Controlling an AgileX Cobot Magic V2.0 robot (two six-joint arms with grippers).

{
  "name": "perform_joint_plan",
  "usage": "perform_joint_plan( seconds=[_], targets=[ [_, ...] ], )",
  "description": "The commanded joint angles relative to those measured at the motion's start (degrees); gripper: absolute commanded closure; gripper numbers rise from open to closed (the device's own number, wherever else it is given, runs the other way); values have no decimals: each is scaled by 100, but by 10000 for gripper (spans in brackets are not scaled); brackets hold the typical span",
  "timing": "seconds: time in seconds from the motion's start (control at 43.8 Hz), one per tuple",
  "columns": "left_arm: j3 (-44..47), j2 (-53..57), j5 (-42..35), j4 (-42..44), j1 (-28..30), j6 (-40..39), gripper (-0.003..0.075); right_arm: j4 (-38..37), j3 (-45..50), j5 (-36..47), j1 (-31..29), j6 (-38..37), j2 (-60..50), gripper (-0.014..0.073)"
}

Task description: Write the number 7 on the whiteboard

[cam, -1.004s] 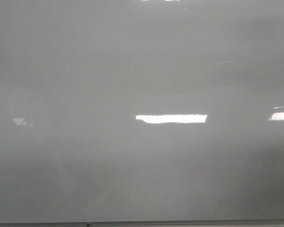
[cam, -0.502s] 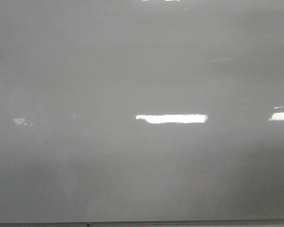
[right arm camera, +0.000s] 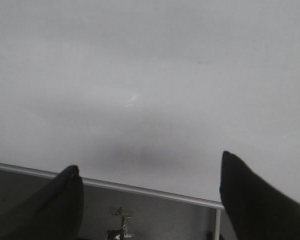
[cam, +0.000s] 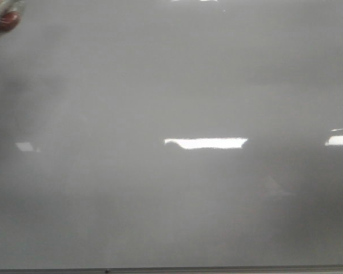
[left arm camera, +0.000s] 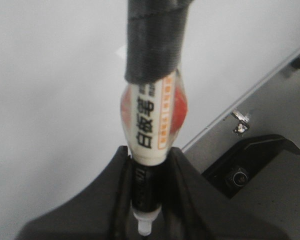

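Note:
The whiteboard (cam: 171, 85) is a glossy pale grey board that fills the front view, with bright light reflections on it. No number 7 shows on it in any view. My left gripper (left arm camera: 150, 152) is shut on a whiteboard marker (left arm camera: 152, 115) with a white printed label, a red patch and black tape round its far part. The marker's end (cam: 4, 18) shows in the top left corner of the front view. My right gripper (right arm camera: 149, 162) is open and empty over the board (right arm camera: 150, 75), near its thin frame edge (right arm camera: 140, 189).
Beyond the frame edge (left arm camera: 250, 90) lies a grey table surface with a small metal fitting (left arm camera: 240, 121) and a black device (left arm camera: 245, 172). A scrap of foil tape (right arm camera: 120, 222) lies on the grey surface below the frame. The front frame edge (cam: 171, 269) runs along the bottom.
The marker's end has come into the top left corner of the front view, where the board was bare before. A faint shadow has shifted on the board's left side.

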State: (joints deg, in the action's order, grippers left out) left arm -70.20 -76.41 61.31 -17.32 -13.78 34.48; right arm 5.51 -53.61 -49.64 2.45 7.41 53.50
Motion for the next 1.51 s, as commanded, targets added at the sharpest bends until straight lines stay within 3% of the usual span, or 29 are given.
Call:
perform_joint_plan(
  seconds=[0.0,0.297,0.502,0.821,1.323,1.391,1.483],
  targets=[
    [-353,-18,21,-248,-603,270,741,525,-215,176,28,646,102,10],
    [-802,-613,335,-131,-2091,846,741,2440,-215,-402,426,3236,389,10],
    [-802,-718,335,-68,-2781,1292,741,3210,-269,-805,1253,4935,489,10],
    [-802,-718,349,79,-3273,1292,741,3204,-838,-834,2493,5195,982,10],
    [-802,-718,185,79,-3273,1292,741,3209,-875,-283,2785,5242,1594,14],
    [-802,-718,185,79,-3273,1292,741,3209,-875,-265,2792,5242,1602,54],
    [-802,-718,185,79,-3273,1292,741,3209,-875,-237,2792,5242,1602,190]
  ],
)
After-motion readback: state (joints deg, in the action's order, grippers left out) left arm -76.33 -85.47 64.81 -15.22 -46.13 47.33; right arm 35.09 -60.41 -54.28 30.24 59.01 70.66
